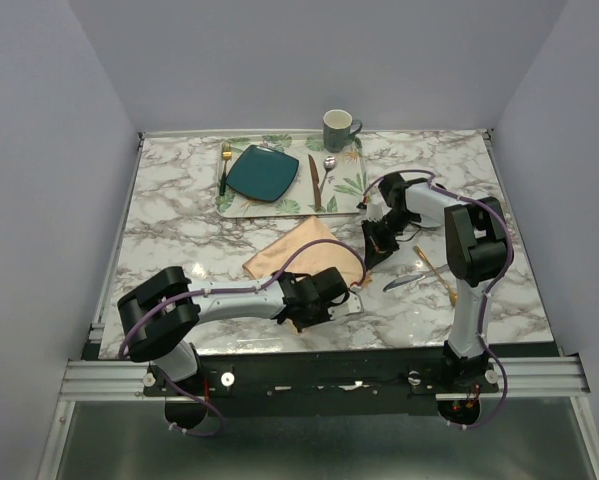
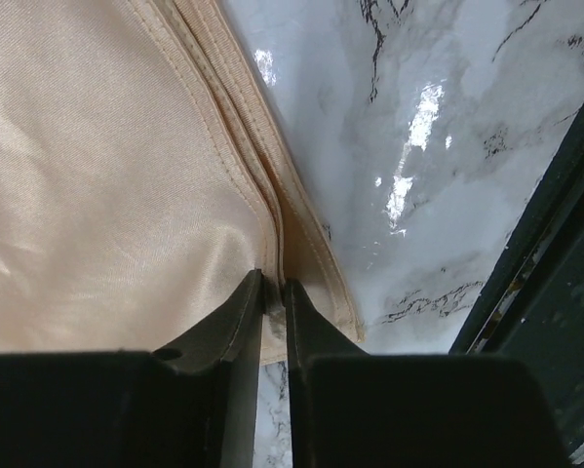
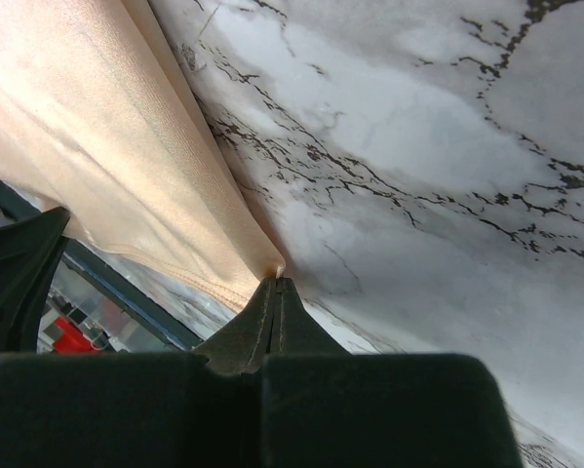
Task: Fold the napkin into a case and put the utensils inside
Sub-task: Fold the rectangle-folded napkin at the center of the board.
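The peach-tan napkin (image 1: 304,250) lies partly folded in the middle of the marble table. My left gripper (image 1: 324,297) is shut on its near hemmed edge; in the left wrist view the fingertips (image 2: 273,285) pinch the doubled hem of the napkin (image 2: 97,175). My right gripper (image 1: 376,245) is shut on the napkin's right corner; the right wrist view shows the closed tips (image 3: 277,283) pinching the tip of the cloth (image 3: 106,127), lifted off the table. The silver-grey knife (image 1: 404,282) and the gold spoon (image 1: 436,271) lie on the table to the right of the napkin.
A leaf-patterned tray (image 1: 347,192) at the back holds a teal plate (image 1: 262,172), a dark-handled gold fork (image 1: 224,165) and a brown-handled knife (image 1: 315,183). A green mug (image 1: 337,130) stands at its far right corner. The table's near edge is close to the left gripper.
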Controlling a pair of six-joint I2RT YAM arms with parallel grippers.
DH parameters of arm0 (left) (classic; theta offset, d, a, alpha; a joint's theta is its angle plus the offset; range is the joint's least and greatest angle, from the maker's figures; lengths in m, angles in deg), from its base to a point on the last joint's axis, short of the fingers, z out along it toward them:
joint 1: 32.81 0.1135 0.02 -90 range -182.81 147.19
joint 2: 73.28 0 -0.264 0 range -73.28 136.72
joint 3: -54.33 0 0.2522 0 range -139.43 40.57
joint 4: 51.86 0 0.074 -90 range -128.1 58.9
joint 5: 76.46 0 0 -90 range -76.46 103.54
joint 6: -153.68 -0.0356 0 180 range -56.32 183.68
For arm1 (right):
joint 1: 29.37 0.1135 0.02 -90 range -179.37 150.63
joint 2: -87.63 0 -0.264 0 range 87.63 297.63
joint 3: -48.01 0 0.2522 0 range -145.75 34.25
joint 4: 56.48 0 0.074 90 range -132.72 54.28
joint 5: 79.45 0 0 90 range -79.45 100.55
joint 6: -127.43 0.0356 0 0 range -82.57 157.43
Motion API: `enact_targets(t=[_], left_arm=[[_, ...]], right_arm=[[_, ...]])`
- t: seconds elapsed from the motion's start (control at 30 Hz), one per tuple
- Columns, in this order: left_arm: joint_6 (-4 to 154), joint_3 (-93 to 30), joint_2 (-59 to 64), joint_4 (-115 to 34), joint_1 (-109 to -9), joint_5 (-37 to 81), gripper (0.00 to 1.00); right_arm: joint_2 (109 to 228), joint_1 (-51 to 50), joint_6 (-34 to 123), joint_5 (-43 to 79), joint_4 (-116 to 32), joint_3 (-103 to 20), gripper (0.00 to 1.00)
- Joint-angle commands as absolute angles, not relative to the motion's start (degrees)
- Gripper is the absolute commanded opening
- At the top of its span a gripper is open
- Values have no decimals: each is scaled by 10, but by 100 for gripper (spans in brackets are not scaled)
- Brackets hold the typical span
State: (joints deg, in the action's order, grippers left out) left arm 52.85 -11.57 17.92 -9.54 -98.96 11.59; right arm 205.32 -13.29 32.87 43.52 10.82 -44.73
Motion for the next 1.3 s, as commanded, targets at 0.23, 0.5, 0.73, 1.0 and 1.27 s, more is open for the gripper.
enact_targets(t=[0.23, 0.5, 0.73, 1.0, 1.27], left_arm=[[528, -140, 143, -70, -994, 107, 4], [527, -124, 109, -57, -994, 100, 0], [523, -128, 95, -33, -994, 112, 0], [517, -112, 93, -32, -994, 135, 0], [517, -101, 112, -56, -994, 149, 0]], right_arm=[[2022, -130, 329, 445, 109, -439, 1], [2000, -130, 327, 455, 114, -427, 1], [1999, -130, 325, 472, 121, -416, 1], [2013, -130, 322, 471, 120, -409, 1], [2021, -126, 319, 474, 122, -406, 1]])
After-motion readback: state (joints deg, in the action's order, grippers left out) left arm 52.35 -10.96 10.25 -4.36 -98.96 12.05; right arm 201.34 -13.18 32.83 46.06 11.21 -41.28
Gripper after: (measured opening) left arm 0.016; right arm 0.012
